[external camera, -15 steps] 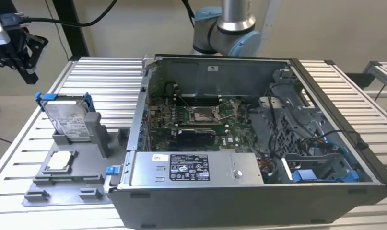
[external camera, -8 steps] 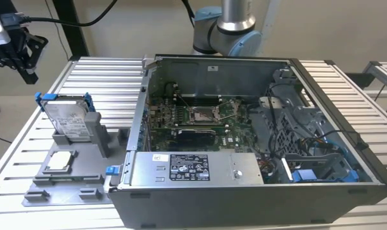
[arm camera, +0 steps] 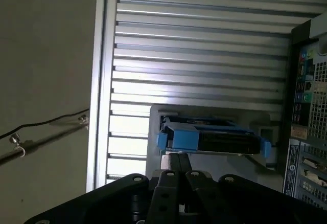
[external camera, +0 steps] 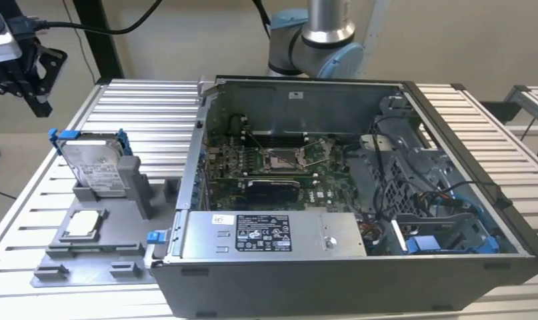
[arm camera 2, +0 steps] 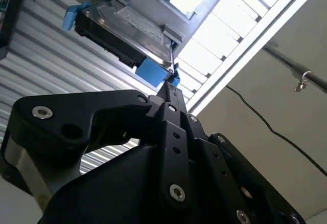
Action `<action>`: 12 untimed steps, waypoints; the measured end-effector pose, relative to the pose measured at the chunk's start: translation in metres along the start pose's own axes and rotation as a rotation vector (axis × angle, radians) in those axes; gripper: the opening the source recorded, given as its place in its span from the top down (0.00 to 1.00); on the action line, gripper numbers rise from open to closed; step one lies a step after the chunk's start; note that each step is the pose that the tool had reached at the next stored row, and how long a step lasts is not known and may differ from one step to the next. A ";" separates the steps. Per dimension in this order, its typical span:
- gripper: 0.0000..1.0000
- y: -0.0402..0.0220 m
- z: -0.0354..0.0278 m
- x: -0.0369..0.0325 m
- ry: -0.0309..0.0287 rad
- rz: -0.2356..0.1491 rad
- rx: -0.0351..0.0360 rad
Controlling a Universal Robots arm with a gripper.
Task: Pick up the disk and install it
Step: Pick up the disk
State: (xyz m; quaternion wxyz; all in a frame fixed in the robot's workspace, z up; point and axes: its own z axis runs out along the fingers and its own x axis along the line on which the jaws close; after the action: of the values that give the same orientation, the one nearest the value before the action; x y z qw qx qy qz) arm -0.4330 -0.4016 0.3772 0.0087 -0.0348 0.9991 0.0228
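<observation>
Hovering well clear of the disk [external camera: 95, 159], the gripper [arm camera 2: 171, 87] has its fingers pressed together and holds nothing. The disk stands upright in a grey stand [external camera: 141, 190] below and ahead of it. A clean grasp likely needs the jaws spread wide and squared to the blue carrier's upper edge.

I count: one disk [external camera: 95, 160] in a blue carrier; one square chip [external camera: 82, 223]; one grey fixture [external camera: 100, 259]; one open computer case [external camera: 340, 287]; one silver labelled box [external camera: 264, 233]; one slatted table [external camera: 135, 107].
</observation>
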 end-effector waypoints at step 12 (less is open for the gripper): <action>1.00 -0.0001 -0.0001 0.0000 0.0075 -0.140 0.0100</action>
State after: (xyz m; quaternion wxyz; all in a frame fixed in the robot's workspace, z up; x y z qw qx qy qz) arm -0.4330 -0.4017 0.3772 0.0067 -0.1047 0.9943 0.0170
